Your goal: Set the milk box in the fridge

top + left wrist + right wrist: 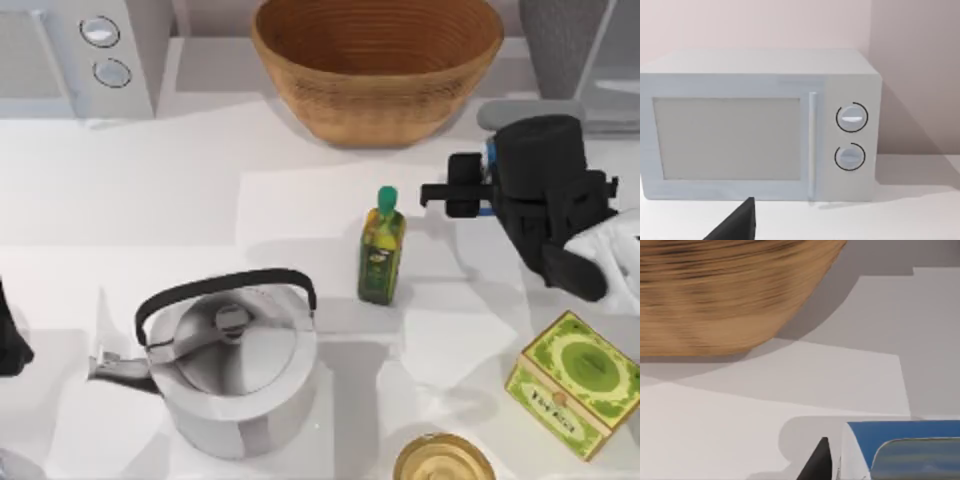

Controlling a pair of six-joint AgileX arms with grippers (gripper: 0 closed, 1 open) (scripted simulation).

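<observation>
The milk box [900, 442] shows its blue top and a white side in the right wrist view, with a black finger [820, 462] right beside it. From above, only slivers of its blue [490, 153] peek out from under my right gripper [480, 186], which is shut on it at the right of the table. It is just in front of the fridge [560, 40], the grey box at the back right with a paler door panel [615, 75]. My left arm [8, 345] stays parked at the left edge.
A woven basket [375, 65] stands at the back centre and a microwave with two knobs [105, 50] at the back left. An olive-oil bottle [381, 250] stands mid-table, left of the right gripper. A kettle [235, 360], a green tea box [575, 385] and a yellow round lid [443, 462] line the front.
</observation>
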